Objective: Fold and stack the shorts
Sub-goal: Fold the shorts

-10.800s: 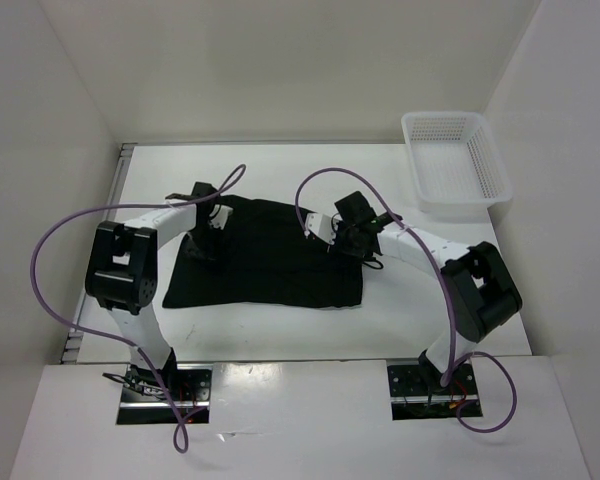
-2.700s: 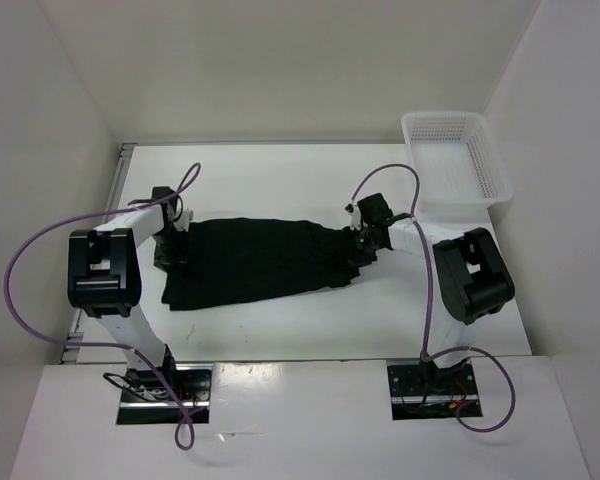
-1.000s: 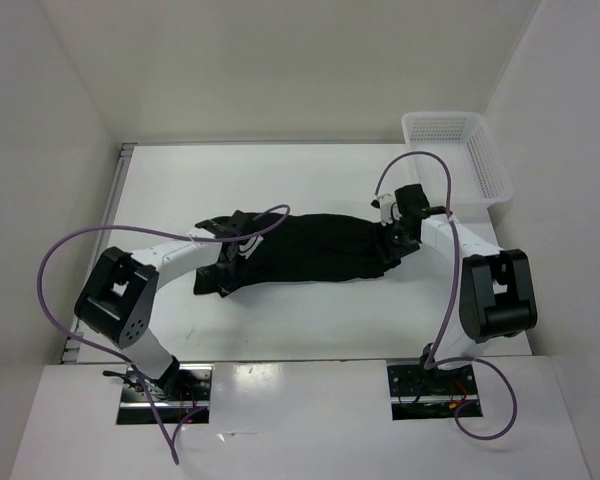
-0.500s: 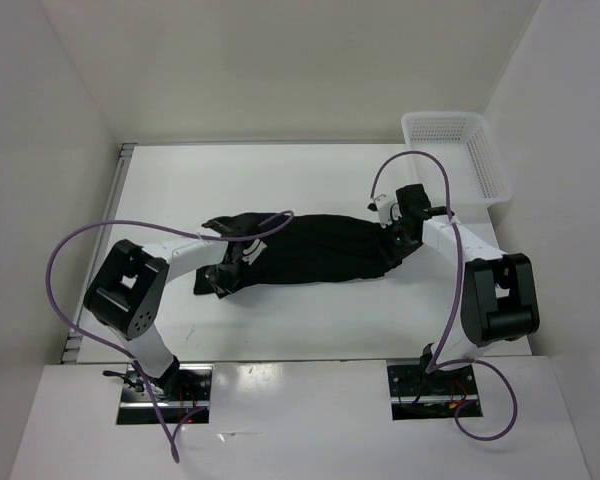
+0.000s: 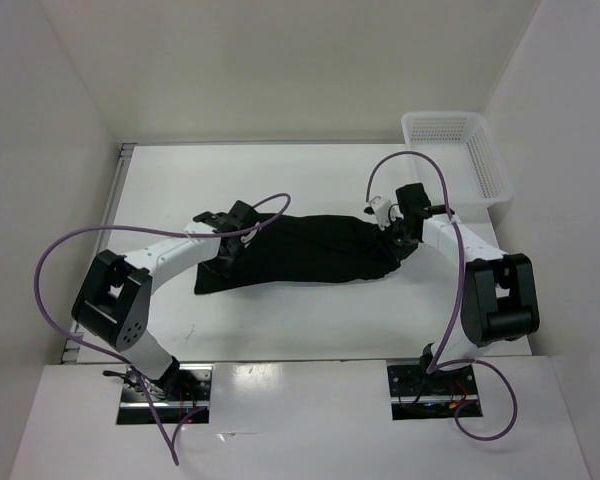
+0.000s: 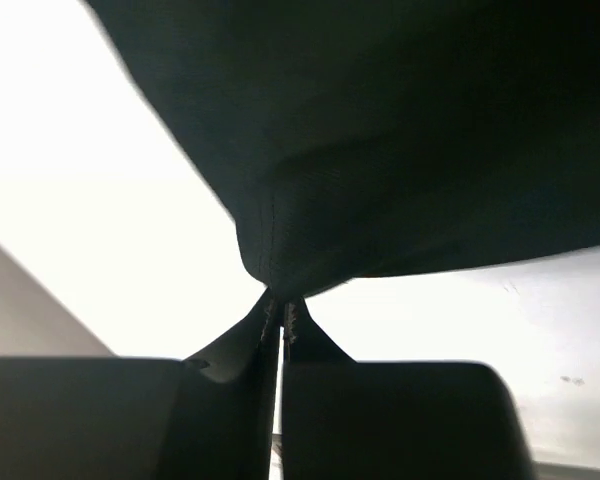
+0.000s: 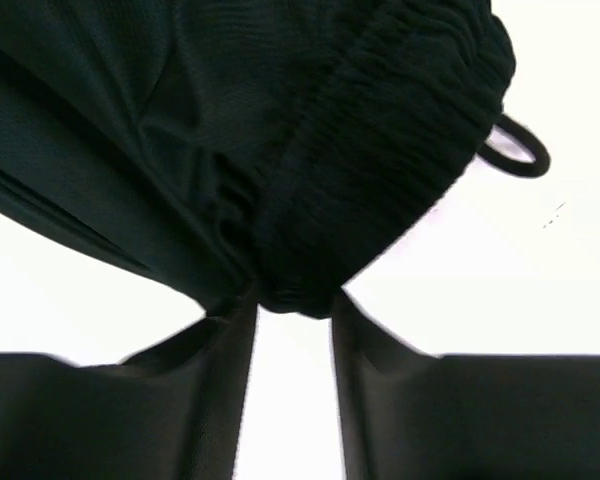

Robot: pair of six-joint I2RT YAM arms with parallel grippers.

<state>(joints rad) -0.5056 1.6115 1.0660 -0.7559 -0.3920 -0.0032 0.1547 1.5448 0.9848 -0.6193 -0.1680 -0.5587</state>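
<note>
White worktop [image 5: 310, 320] is bearing the shorts [image 5: 310, 255] while the left tool [image 6: 280, 310] is clamping one end and the right tool [image 7: 290, 300] is closing on the other mid-fold, probably needing a lay-over next.

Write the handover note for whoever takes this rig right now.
Left gripper: shut on a pinch of the shorts at their left end.
Right gripper: closing on the gathered waistband at their right end; the drawstring loop shows just beside it.
Shorts: a narrow band stretched between the two grippers across the middle of the table, apart from the basket in the far right corner.
Done: apparently one lengthwise fold.
Left: fold end over end, flatten, stack.
</note>
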